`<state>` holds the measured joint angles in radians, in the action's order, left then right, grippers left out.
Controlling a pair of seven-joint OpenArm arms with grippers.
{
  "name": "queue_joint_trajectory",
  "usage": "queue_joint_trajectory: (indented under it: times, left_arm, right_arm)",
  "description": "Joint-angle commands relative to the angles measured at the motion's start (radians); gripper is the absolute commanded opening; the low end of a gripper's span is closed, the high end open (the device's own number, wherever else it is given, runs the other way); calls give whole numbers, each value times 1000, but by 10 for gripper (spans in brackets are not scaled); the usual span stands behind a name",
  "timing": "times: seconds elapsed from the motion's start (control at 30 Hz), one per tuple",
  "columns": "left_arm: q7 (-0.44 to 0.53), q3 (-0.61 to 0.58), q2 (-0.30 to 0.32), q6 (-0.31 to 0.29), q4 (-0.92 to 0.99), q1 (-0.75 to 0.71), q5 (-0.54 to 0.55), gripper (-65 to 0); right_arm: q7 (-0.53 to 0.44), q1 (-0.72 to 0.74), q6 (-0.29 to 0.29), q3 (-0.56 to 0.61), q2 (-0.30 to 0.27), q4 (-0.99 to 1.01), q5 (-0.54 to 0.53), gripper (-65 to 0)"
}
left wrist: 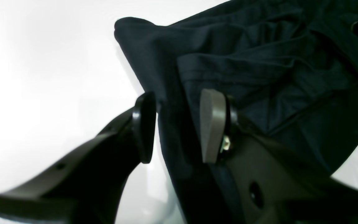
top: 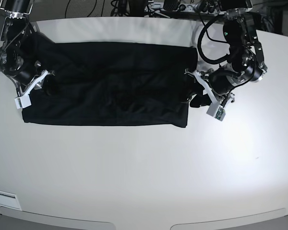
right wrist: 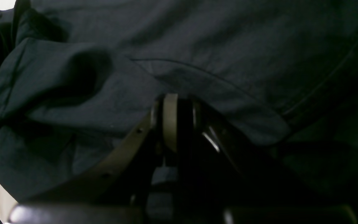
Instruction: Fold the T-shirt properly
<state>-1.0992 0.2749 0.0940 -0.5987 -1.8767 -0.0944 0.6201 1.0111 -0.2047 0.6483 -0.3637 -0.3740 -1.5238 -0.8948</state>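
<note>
Toward the far edge of the white tabletop point(top: 134, 167), the black T-shirt point(top: 110, 81) lies spread as a wide dark band, its long sides roughly parallel to that edge and its near hem forming a fairly straight line; it already looks doubled over once, though I can't be sure of the layers from where I stand. At its left-arm end, nearer the far right corner as I look on, the left gripper point(left wrist: 179, 124) stands parted with a thick fold of cloth running up between the two pads, which do not appear to be pressing on it. At the other end, toward the far left corner, the right gripper point(right wrist: 171, 121) has its pads drawn together with no gap showing, and dark cloth lies all round the tips; I judge a bit of the shirt is pinched there, but the tips themselves are lost in shadow. The fabric looks soft, light and limp: it bunches into loose ridges and rolled edges near both grippers, so it will sag and drape from any hold instead of keeping its shape. To my eye the sensible places to grasp are the two short ends, at the corners or along the hemmed edge, pinching through all layers together so the lower ones don't slip and trail behind.
</note>
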Motion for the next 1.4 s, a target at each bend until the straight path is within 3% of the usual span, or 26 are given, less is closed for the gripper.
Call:
queue_joint_trajectory:
  times: [0.0,0.47,0.63,0.77,0.9,0.97,1.13,1.37]
  left_arm:
    - [23,0,3,1,-10,8,20,-394]
    - [23,0,3,0,75,6,91,-399]
    - [21,0,3,-30,75,6,193,-483]
    - [14,0,3,-29,75,6,194,-551]
    - [-9,0,3,-30,75,6,193,-557]
    - [-14,0,3,-45,75,6,193,-529]
    - [-24,0,3,-71,75,6,194,-312]
    - [-23,0,4,-99,59,6,202,-303]
  right_arm:
    - [67,-8,-8,6,-8,5,53,-556]
    - [67,-8,-8,6,-8,5,53,-555]
    - [68,-8,-8,6,-8,5,53,-555]
    - [68,-8,-8,6,-8,5,53,-556]
    - [68,-8,-8,6,-8,5,53,-555]
    - [68,-8,-8,6,-8,5,53,-555]
    - [68,-8,-8,6,-8,5,53,-555]
    - [68,-8,-8,6,-8,5,53,-555]
